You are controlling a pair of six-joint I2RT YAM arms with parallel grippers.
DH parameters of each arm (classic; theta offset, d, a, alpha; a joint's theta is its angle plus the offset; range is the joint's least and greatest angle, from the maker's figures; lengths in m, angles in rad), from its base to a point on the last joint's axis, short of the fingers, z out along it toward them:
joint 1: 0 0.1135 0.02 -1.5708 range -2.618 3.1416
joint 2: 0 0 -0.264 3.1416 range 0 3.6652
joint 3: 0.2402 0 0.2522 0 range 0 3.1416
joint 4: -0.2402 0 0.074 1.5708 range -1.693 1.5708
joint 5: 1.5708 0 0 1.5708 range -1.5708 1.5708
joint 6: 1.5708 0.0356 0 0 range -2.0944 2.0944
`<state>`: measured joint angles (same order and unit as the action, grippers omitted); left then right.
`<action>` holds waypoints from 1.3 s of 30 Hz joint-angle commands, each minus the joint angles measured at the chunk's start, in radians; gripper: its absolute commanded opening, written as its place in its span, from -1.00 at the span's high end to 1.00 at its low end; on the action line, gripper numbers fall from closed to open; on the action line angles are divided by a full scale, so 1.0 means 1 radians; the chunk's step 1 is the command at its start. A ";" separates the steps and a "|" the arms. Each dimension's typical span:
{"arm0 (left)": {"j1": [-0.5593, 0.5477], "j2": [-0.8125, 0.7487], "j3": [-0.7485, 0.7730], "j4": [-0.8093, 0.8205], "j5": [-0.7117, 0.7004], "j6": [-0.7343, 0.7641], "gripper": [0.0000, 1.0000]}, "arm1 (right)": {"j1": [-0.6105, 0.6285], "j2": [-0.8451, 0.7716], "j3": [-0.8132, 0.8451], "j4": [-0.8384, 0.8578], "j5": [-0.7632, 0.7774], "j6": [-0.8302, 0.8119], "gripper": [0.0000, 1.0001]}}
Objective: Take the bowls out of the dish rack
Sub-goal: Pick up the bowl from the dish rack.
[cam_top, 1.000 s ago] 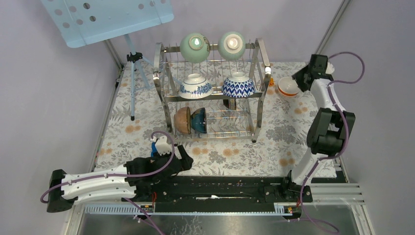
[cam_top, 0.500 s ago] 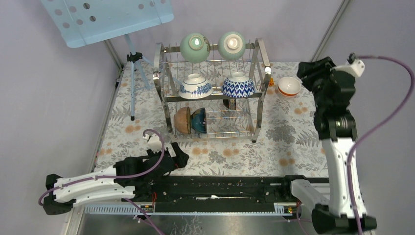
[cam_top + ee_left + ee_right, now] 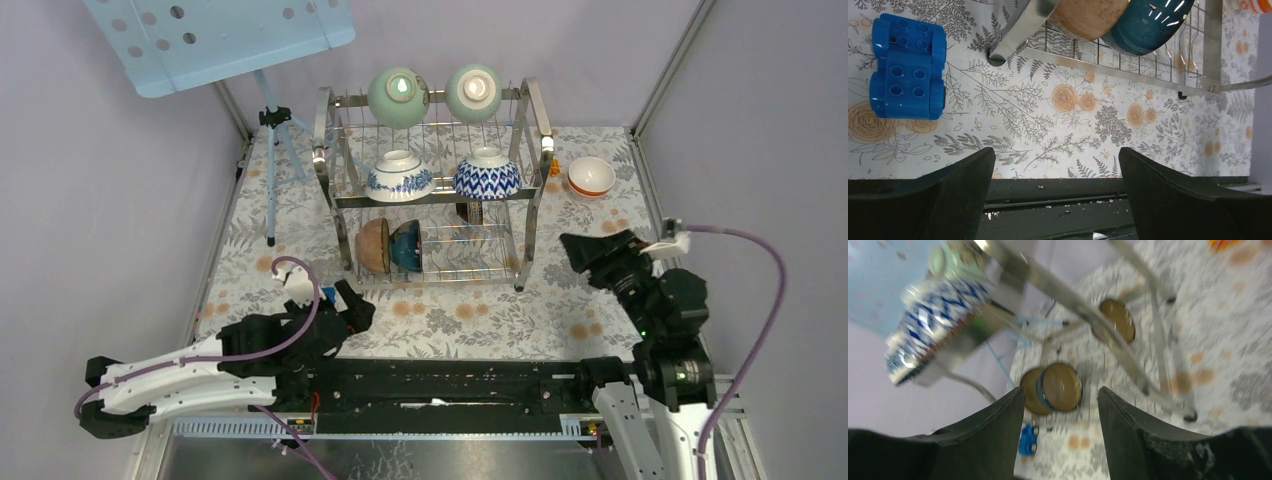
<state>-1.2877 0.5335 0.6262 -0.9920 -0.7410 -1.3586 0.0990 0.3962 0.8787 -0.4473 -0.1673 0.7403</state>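
The dish rack (image 3: 430, 190) stands mid-table. It holds two pale green bowls (image 3: 398, 96) on top, two blue-and-white bowls (image 3: 400, 176) on the middle tier, and a brown bowl (image 3: 372, 245) and a dark teal bowl (image 3: 406, 246) on edge below. The orange-white bowl (image 3: 590, 177) sits on the table to the rack's right. No red-patterned bowl shows clearly. My left gripper (image 3: 355, 305) is open and empty in front of the rack; its view shows the brown bowl (image 3: 1090, 15) and the teal bowl (image 3: 1148, 22). My right gripper (image 3: 580, 250) is open and empty, right of the rack, facing it.
A blue toy block (image 3: 315, 298) lies by the left gripper, and shows in the left wrist view (image 3: 908, 67). A pale blue perforated stand (image 3: 215, 40) on a tripod stands at the back left. The right wrist view is blurred; a blue-and-white bowl (image 3: 933, 325) shows there.
My right arm has swung from beside the orange-white bowl at the back right to the front right of the rack. The bowl stays on the table. My left arm shifted slightly left.
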 commanded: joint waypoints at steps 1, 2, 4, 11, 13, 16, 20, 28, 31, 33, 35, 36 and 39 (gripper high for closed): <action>0.001 -0.069 0.028 -0.073 -0.047 -0.102 -0.98 | 0.018 -0.073 -0.196 0.069 -0.292 0.123 -0.28; 0.001 -0.097 0.021 -0.079 -0.048 -0.120 -0.98 | 0.023 -0.086 -0.240 0.109 -0.349 0.144 -0.28; 0.001 -0.163 -0.001 -0.084 -0.047 -0.145 -0.98 | 0.033 -0.109 -0.286 0.144 -0.421 0.149 -0.27; 0.000 -0.293 -0.048 -0.057 -0.048 -0.119 -0.98 | 0.087 -0.108 -0.257 0.082 -0.391 0.020 -0.26; 0.000 -0.248 -0.036 -0.058 -0.055 -0.102 -0.98 | 0.099 -0.102 -0.261 0.078 -0.384 -0.003 -0.26; 0.000 -0.137 -0.005 -0.055 -0.067 -0.080 -0.98 | 0.123 -0.072 -0.267 0.058 -0.362 -0.047 -0.26; 0.001 0.006 0.047 -0.050 -0.076 -0.038 -0.98 | 0.143 0.021 -0.244 0.047 -0.357 -0.106 -0.25; 0.001 0.024 0.042 -0.005 -0.099 -0.019 -0.98 | 0.266 0.128 -0.276 0.202 -0.305 -0.081 -0.24; 0.001 -0.012 0.016 0.025 -0.103 -0.014 -0.98 | 0.407 0.197 -0.275 0.254 -0.191 -0.084 -0.23; 0.000 -0.030 0.006 0.024 -0.110 -0.014 -0.98 | 0.538 0.259 -0.270 0.288 -0.089 -0.085 -0.24; 0.001 -0.045 0.007 0.017 -0.115 -0.015 -0.98 | 0.651 0.310 -0.272 0.341 0.017 -0.075 -0.23; 0.000 -0.053 0.010 0.010 -0.117 -0.016 -0.98 | 0.692 0.333 -0.280 0.376 0.055 -0.067 -0.23; 0.001 -0.073 0.017 -0.013 -0.122 -0.020 -0.97 | 0.779 0.400 -0.316 0.512 0.119 -0.038 -0.21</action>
<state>-1.2877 0.4870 0.6422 -1.0080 -0.8188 -1.3853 0.7788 0.7376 0.5877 -0.1558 -0.2245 0.6758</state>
